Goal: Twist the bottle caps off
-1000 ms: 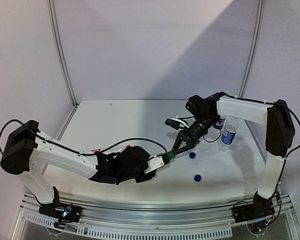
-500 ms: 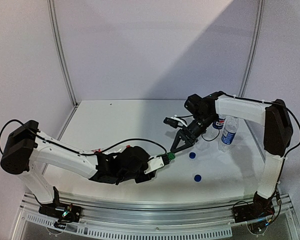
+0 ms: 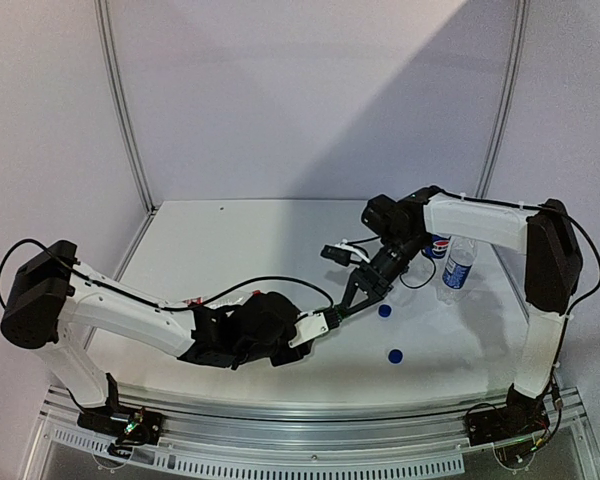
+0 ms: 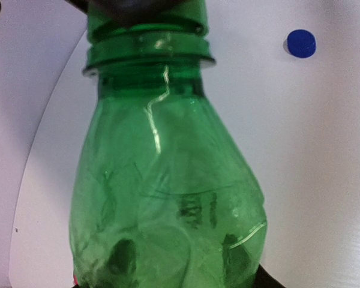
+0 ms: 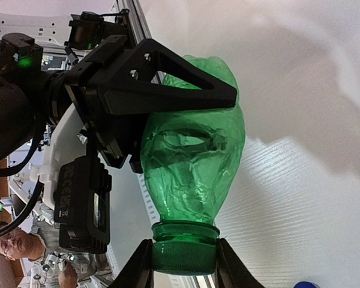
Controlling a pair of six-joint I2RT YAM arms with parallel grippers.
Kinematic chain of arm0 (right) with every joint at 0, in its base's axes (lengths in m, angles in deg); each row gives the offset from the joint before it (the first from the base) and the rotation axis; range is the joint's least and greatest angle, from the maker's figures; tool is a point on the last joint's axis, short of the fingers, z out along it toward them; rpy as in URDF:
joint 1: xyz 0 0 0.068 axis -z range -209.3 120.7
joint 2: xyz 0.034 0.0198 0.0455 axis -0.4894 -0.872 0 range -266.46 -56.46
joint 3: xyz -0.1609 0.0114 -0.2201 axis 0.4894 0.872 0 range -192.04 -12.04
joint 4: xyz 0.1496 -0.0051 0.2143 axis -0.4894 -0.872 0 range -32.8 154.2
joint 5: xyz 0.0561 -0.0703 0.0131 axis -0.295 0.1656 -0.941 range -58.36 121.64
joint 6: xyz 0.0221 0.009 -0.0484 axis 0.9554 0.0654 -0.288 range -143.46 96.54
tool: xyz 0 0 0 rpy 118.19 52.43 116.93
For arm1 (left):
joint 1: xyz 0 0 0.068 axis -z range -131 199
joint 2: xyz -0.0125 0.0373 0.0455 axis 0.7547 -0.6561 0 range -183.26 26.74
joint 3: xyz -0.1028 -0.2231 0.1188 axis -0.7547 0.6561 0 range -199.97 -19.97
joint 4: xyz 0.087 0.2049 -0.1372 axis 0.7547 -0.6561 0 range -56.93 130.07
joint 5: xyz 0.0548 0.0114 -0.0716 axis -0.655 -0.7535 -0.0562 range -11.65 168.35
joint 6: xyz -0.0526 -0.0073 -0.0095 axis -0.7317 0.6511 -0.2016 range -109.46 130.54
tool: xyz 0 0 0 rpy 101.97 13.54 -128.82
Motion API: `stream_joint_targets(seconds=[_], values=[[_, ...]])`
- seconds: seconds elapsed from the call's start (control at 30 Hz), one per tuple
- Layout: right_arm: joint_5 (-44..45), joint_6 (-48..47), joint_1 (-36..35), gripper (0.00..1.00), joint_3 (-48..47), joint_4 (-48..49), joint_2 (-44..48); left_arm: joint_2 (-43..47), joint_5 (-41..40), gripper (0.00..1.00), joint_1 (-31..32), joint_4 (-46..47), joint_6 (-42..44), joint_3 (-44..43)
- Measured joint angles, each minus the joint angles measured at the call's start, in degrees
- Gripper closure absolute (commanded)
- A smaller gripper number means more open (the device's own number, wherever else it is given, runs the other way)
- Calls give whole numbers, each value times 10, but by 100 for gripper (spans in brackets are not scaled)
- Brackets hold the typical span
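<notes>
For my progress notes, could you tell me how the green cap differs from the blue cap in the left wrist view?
The green cap sits on the green bottle, pinched in the right claw; the blue cap lies loose on the table. One is green, the other blue. Both are small round caps.

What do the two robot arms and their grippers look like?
Both the left arm and the right arm have white links joined by bulky black joint housings. A thin black cable runs loosely along the left one. The left gripper and right gripper are mainly black, with flat triangular fingers pierced by cut-outs.
</notes>
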Motion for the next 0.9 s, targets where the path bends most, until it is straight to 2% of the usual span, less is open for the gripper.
stream_joint_targets(seconds=[0.23, 0.4, 0.5, 0.6, 0.77, 0.87, 0.9], values=[[10, -9, -1, 86, -2, -5, 0, 0, 1, 59, 0, -1, 0, 0], [43, -70, -6, 90, -9, -5, 4, 0, 9, 59, -4, 0, -1, 0], [86, -137, -14, 88, 18, 37, 34, 2, 27, 59, -9, 2, -4, 2], [139, -221, -30, 90, 103, 140, 116, 11, 56, 59, -17, 13, -7, 7], [231, -413, -73, 90, 284, 362, 279, 33, 112, 59, -26, 26, 1, 13], [296, -546, -108, 88, 378, 476, 330, 35, 138, 59, -28, 18, 11, 20], [317, -590, -119, 84, 405, 512, 339, 35, 144, 59, -29, 8, 13, 21]])
